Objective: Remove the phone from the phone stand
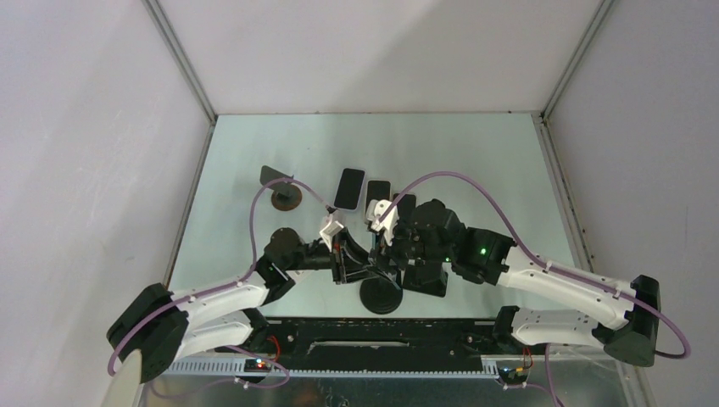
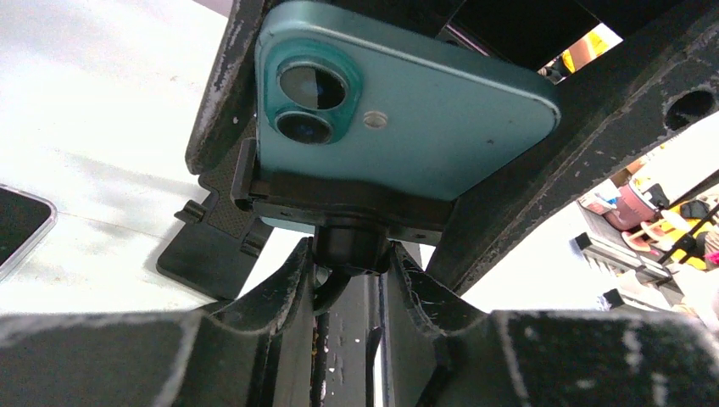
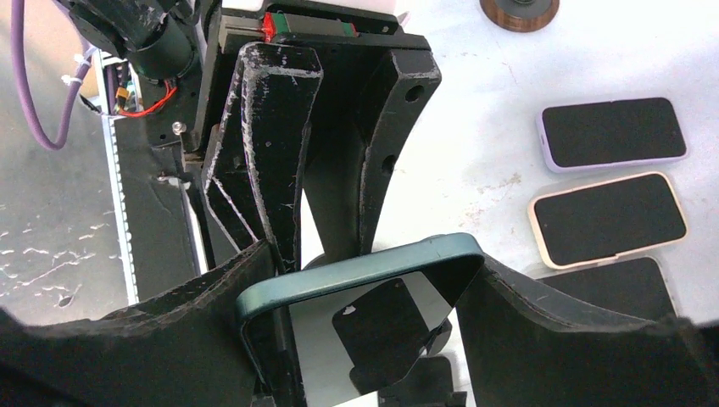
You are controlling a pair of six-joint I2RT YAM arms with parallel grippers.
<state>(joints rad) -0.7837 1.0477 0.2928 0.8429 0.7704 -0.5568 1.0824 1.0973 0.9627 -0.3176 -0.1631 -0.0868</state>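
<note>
A teal phone (image 2: 407,110) sits in the black clamp (image 2: 348,212) of the phone stand, camera lenses at its upper left. My left gripper (image 2: 349,275) is shut on the stand's neck (image 2: 349,246) just under the clamp. My right gripper (image 3: 360,326) is shut on the phone's two sides, and the phone's teal top edge (image 3: 356,275) shows between its fingers. In the top view both grippers meet mid-table, the left gripper (image 1: 343,254) and the right gripper (image 1: 394,242), above the stand's round base (image 1: 381,298); the phone is hidden there.
Three phones lie face up behind the grippers: (image 1: 348,188), (image 1: 377,197), (image 1: 405,205); they also show in the right wrist view (image 3: 612,131). A second stand with a round brown base (image 1: 286,197) stands at the back left. Enclosure walls surround the table.
</note>
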